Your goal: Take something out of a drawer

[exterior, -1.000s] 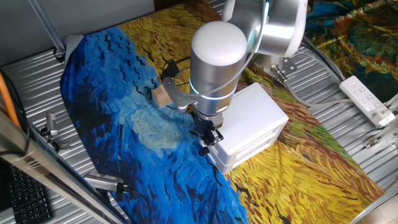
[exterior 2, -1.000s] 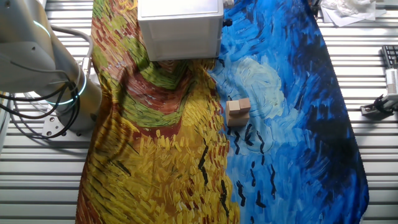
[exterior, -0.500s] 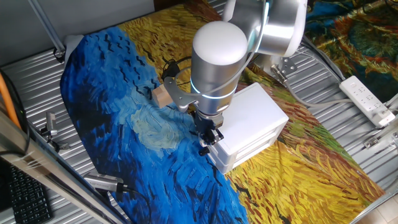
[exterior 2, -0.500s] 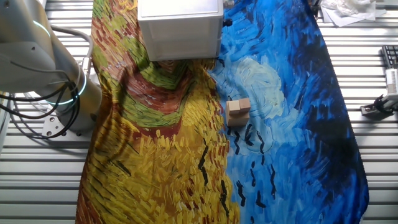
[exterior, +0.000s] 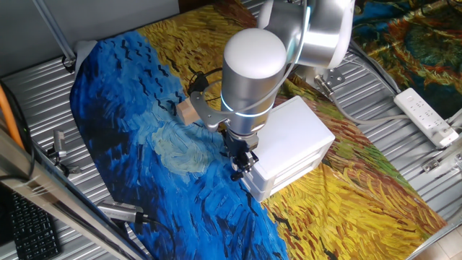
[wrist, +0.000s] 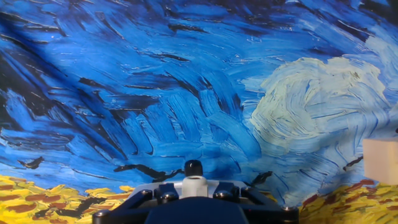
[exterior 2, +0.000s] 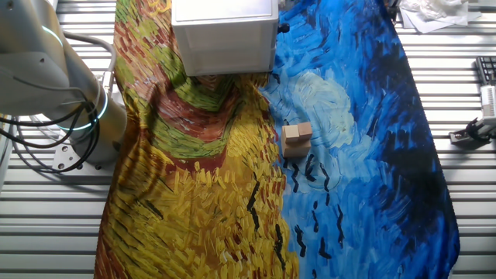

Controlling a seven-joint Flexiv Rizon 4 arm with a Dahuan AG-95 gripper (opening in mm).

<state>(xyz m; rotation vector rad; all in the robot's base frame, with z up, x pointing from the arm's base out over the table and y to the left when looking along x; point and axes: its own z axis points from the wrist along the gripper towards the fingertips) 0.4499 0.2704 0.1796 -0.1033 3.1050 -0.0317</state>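
Observation:
The small white cabinet point(exterior: 296, 133) stands on the painted cloth, and it also shows at the top of the other fixed view as the cabinet point(exterior 2: 225, 35). Its drawer point(exterior: 254, 180) faces the yellow side of the cloth. My gripper point(exterior: 239, 166) hangs straight down beside the cabinet. In the hand view the gripper point(wrist: 194, 186) has its dark fingers above the painted cloth. What lies inside the drawer is hidden.
A small wooden block point(exterior 2: 297, 137) lies on the blue cloth beyond the cabinet; it also shows as the block point(exterior: 188, 110) and at the right edge as the block point(wrist: 380, 160). A power strip point(exterior: 426, 115) lies at the right, and a keyboard point(exterior: 29, 231) at the lower left.

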